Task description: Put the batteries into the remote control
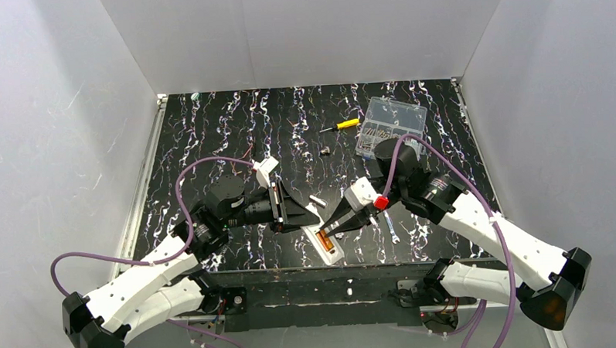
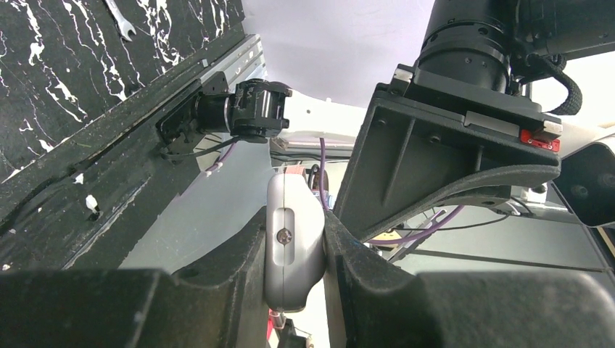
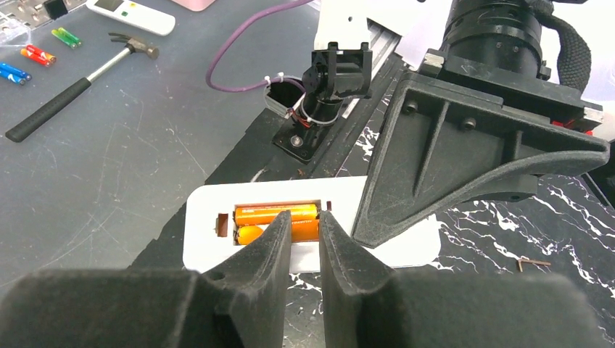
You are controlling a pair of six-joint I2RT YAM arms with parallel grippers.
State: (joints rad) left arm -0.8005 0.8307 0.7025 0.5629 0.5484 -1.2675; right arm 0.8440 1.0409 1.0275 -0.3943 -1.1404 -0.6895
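The white remote control [image 1: 335,255] is held, back up, above the table's near edge, its recessed compartment showing. Two orange batteries sit in it side by side: the far one [image 3: 275,214] lies flat, and the near one [image 3: 250,234] shows a rounded end. My left gripper [image 1: 310,214] is turned on its side and shut on the remote's far end, seen end-on as a pale body [image 2: 294,246] between its fingers. My right gripper [image 3: 304,217] reaches down from the right, its fingers a narrow gap apart, tips at the near battery with nothing between them.
A yellow-handled screwdriver [image 1: 342,125] and a clear compartment box [image 1: 394,124] lie at the back. A silvery stub [image 1: 317,200] rests just behind the remote, and a small wrench [image 1: 392,229] to its right. Beyond the table edge, a hammer [image 3: 80,76] lies on the grey floor.
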